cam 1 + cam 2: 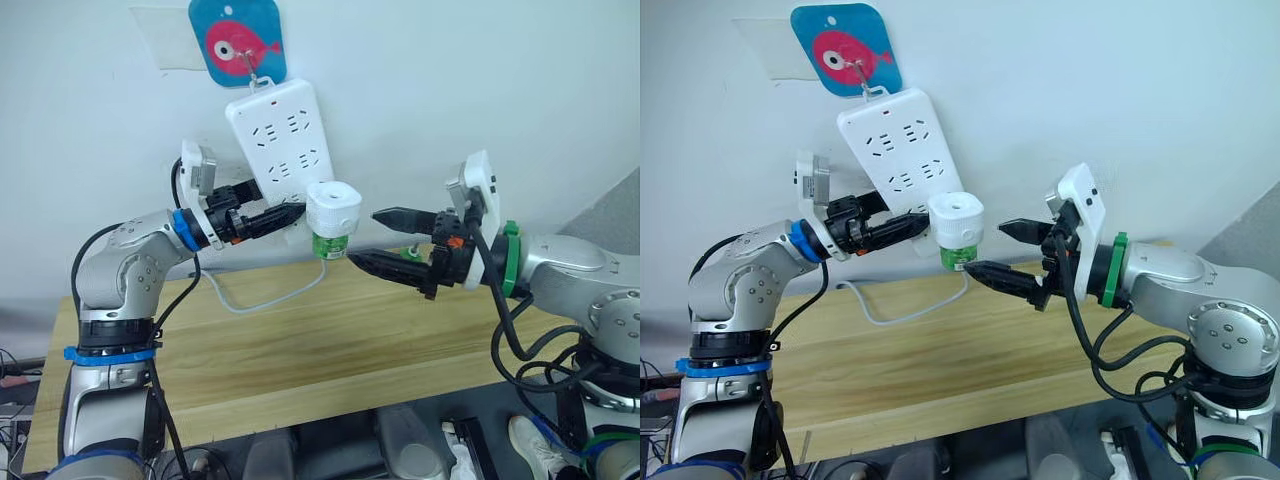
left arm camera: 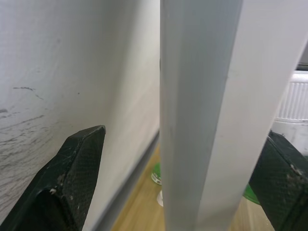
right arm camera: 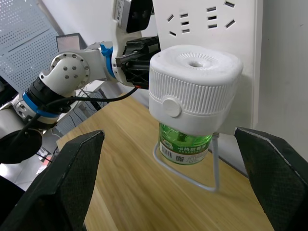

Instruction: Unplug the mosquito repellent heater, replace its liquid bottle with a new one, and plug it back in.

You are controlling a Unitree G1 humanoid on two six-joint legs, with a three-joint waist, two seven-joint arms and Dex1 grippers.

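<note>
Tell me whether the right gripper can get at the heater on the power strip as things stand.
Probably yes. The right gripper is open beside the heater, with nothing between them. The left gripper straddles the power strip on the other side.

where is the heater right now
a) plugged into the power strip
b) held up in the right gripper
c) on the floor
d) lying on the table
a, the heater sits plugged into the lower end of the power strip hanging on the wall, its green bottle underneath, and the open right gripper is short of it.

The white ribbed mosquito repellent heater [image 3: 194, 92], green liquid bottle [image 3: 185, 144] beneath, sits apparently plugged into the power strip's [image 1: 282, 140] lower end.
</note>
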